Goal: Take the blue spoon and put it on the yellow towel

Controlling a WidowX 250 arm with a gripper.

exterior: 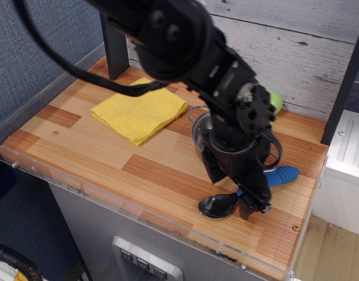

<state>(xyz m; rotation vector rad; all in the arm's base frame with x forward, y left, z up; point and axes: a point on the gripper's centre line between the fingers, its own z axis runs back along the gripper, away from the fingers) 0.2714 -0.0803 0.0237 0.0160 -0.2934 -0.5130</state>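
We judged the step a grasp: the gripper (253, 206) hung low over the blue spoon (249, 190) near the worktop (80, 146) front edge — it was spread wide open — so we should pinch the handle squarely before carrying to the yellow towel (138, 113).

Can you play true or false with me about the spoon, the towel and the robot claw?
1. The blue spoon lies on the yellow towel. False: it lies on the wooden table, near the right end.
2. The claw is down at the spoon. True.
3. The towel has nothing on it. True.
4. The spoon's shiny bowl sits inside the steel pot. False: it rests on the table, in front of the pot.
5. The towel is red. False: it is yellow.
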